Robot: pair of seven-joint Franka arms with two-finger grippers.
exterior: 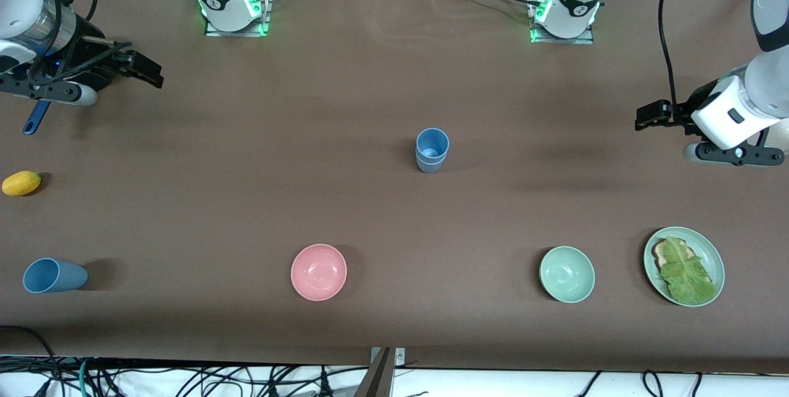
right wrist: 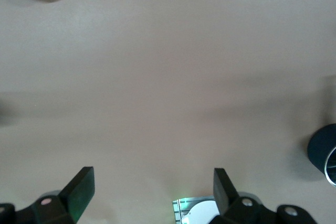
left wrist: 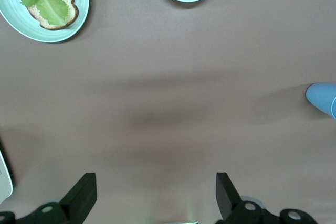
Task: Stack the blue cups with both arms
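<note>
Two blue cups stand upright at the table's middle, one nested in the other; the stack's edge shows in the left wrist view. A third blue cup stands upright near the front camera at the right arm's end. My right gripper is open and empty, held above the table at the right arm's end; in the right wrist view bare table and part of a white robot base lie between its fingers. My left gripper is open and empty above the left arm's end, and also shows in the left wrist view.
A pink bowl and a mint-green bowl sit nearer the front camera. A green plate holds bread and lettuce. A yellow fruit lies at the right arm's end. A blue handle pokes out under the right arm; a dark pot shows in its wrist view.
</note>
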